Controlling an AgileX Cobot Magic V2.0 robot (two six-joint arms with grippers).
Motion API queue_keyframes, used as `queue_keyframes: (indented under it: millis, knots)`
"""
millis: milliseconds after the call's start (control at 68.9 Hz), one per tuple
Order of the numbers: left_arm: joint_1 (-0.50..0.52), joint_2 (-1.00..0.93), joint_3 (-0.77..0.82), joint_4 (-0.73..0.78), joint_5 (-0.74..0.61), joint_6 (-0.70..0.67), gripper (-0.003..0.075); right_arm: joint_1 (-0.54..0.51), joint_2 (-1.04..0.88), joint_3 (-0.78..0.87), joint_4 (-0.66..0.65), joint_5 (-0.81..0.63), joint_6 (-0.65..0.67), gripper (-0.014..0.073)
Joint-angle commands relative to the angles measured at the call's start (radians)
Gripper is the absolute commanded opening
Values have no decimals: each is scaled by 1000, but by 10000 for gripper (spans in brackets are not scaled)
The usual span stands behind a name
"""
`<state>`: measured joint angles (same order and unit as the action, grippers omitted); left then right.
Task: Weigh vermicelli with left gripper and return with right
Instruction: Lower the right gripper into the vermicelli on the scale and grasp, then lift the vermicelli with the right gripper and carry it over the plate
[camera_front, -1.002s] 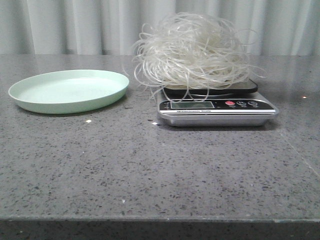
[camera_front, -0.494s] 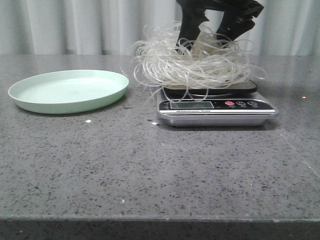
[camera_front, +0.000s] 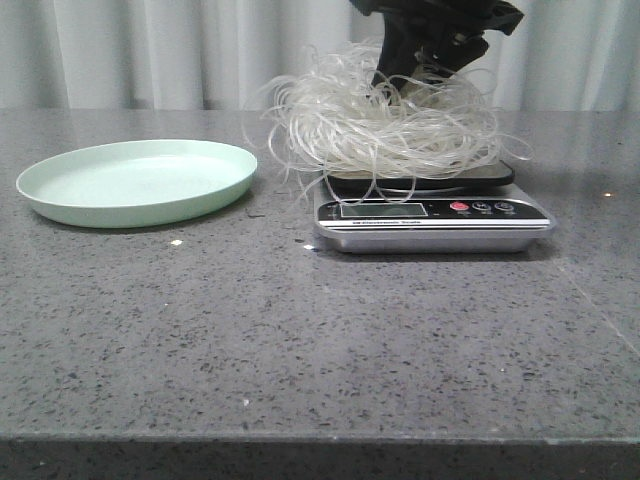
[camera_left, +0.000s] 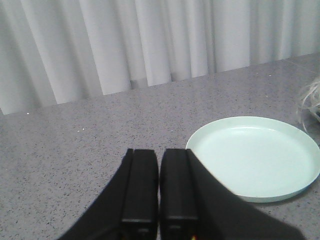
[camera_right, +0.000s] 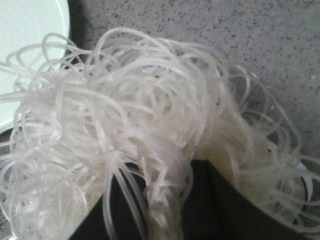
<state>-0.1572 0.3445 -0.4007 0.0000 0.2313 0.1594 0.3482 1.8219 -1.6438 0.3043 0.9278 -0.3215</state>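
While the vermicelli (camera_front: 385, 125) sits on the scale (camera_front: 432, 215), the right gripper (camera_front: 428, 62) has its jaws narrowed on strands between them. Left gripper (camera_left: 159, 187), jaws together and empty, is well apart, near the plate (camera_front: 135, 182)

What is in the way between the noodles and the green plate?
Nothing visible. The vermicelli sits on the scale, the green plate is empty beside it, and only bare table lies between them.

Speckled grey stone-look table (camera_front: 300, 340) is filling the foreground, catching soft diffuse light. Pleated white curtain (camera_front: 150, 50) is hanging behind it, covering the full rear width.
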Motion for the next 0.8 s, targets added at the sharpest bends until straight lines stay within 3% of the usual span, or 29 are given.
queue_keyframes:
  millis: [0, 436, 784]
  knots:
    - [1, 7, -27, -9, -80, -10, 137, -1, -37, -44, 4, 7, -8, 153]
    - [1, 7, -27, -9, -80, -10, 137, -1, -41, -272, 15, 145, -8, 153]
    - [1, 7, -27, -9, -80, -10, 137, 31, -29, -468, 204, 105, -8, 153]
